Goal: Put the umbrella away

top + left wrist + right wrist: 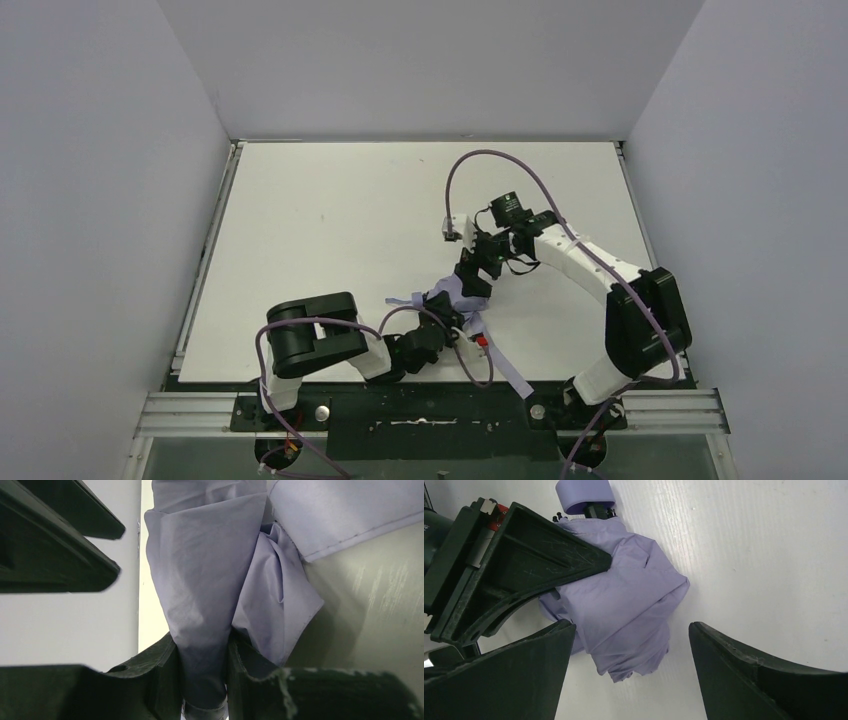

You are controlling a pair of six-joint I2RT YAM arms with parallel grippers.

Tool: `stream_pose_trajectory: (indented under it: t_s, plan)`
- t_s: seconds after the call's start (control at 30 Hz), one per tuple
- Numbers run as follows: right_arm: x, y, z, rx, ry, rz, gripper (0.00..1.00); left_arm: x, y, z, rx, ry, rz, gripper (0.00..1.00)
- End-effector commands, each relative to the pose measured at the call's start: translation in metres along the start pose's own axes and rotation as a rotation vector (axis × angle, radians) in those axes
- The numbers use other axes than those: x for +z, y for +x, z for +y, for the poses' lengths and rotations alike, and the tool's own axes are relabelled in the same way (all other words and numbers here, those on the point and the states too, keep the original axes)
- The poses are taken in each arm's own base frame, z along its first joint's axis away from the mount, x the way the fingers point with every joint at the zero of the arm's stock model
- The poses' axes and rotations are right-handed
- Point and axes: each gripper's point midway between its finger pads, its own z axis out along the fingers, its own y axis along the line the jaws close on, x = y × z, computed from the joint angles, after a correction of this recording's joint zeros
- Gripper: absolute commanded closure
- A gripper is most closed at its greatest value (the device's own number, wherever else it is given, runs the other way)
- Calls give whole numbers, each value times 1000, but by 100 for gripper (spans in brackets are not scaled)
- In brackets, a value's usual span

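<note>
Near-left corner of the table: the left arm is reaching in low toward the middle. The left gripper is clamping a bunched fold of the umbrella, with pale lavender fabric filling the narrow gap between its two dark fingers. The umbrella is lying collapsed and crumpled on the table near the front edge, about midway between the two arm bases, its canopy hanging loose rather than rolled. To the right of that grip, a thin lavender strip is trailing toward the near edge. In the right wrist view the small lavender handle is showing beyond the fabric. The right gripper is hovering over the free end of the bundle, jaws standing wide apart and gripping nothing; the fabric is lying just beside one finger, the other being over bare table. The right arm is arching in from the right.
</note>
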Motion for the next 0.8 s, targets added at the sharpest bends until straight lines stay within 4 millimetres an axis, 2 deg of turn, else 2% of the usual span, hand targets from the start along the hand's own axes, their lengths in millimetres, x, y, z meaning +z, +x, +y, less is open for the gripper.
stream_pose_trajectory:
  t_s: [0.0,0.17,0.3,0.4,0.47,0.57,0.6,0.67,0.77]
  plan:
    - [11,-4,-6,-63,-16,14,13,-17,27,-68,124,264,42,100]
    - [27,16,-4,-51,-50,100,11,-19,26,-72,119,278,41,100]
    - [40,42,-5,-18,-67,191,10,-20,25,-72,107,279,39,100]
    - [45,59,-8,1,-73,255,15,-21,22,-68,85,265,29,100]
    - [46,68,-8,11,-92,289,24,-21,19,-64,61,251,23,100]
    - [47,78,-11,26,-88,329,53,-23,13,-52,1,223,20,100]
    - [47,82,-13,27,-80,345,59,-24,10,-48,-27,215,17,100]
    - [47,89,-17,23,-62,374,65,-26,4,-35,-89,196,16,99]
    - [47,94,-26,4,-10,390,71,-34,-7,-17,-174,183,8,69]
